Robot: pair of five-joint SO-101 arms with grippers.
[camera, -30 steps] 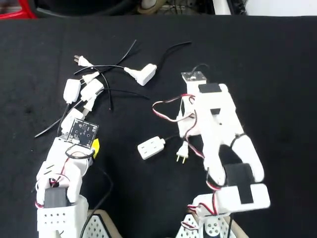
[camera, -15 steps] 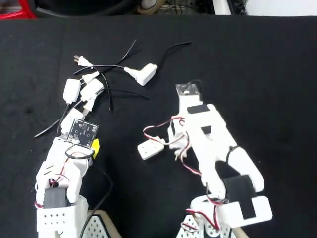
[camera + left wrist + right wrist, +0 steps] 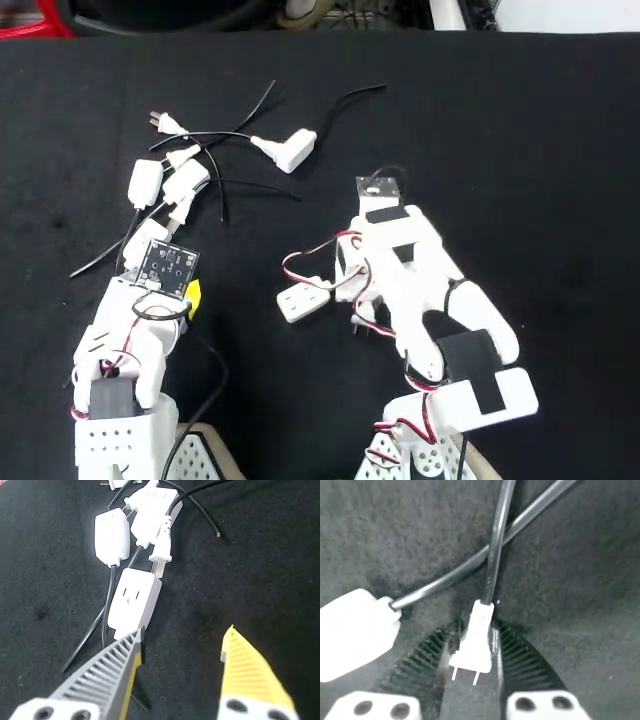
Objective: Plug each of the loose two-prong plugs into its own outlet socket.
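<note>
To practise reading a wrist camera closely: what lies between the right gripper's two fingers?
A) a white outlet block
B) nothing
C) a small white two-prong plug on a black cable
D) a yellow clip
C: in the right wrist view the small white two-prong plug on a black cable lies between the dark ribbed fingers of the right gripper, with its prongs toward the camera.
</note>
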